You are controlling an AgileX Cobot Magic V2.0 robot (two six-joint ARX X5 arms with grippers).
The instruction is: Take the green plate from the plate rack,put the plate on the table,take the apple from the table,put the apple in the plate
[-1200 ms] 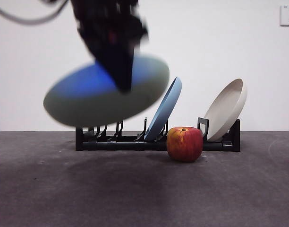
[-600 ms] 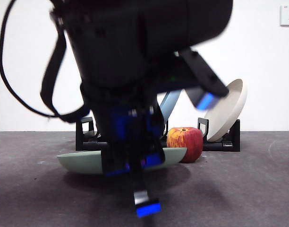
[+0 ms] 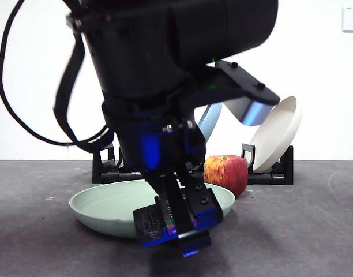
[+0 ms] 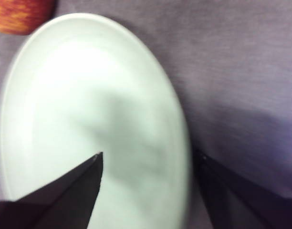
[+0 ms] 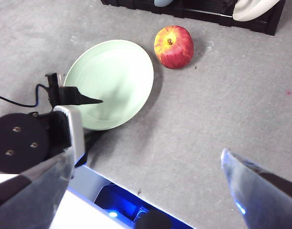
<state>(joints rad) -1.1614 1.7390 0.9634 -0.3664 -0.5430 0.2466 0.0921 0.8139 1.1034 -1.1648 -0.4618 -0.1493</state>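
On the table (image 3: 315,231), near of the plate rack (image 3: 269,173), the green plate (image 3: 101,205) lies flat; my left gripper (image 4: 148,176) straddles its rim, jaws apart. Apple (image 3: 225,175) remains, right gripper (image 5: 146,171) wide open above.

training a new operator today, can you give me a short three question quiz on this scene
1. True or false: the pale sage green round plate is standing in the long black plate rack.
2. Which is nearest the red and yellow apple? A. the green plate B. the right gripper C. the white wall socket
3. Fill in: the left gripper has its jaws ____ astride the green plate's rim.

Key
1. False: it lies flat on the dark grey table.
2. A
3. open
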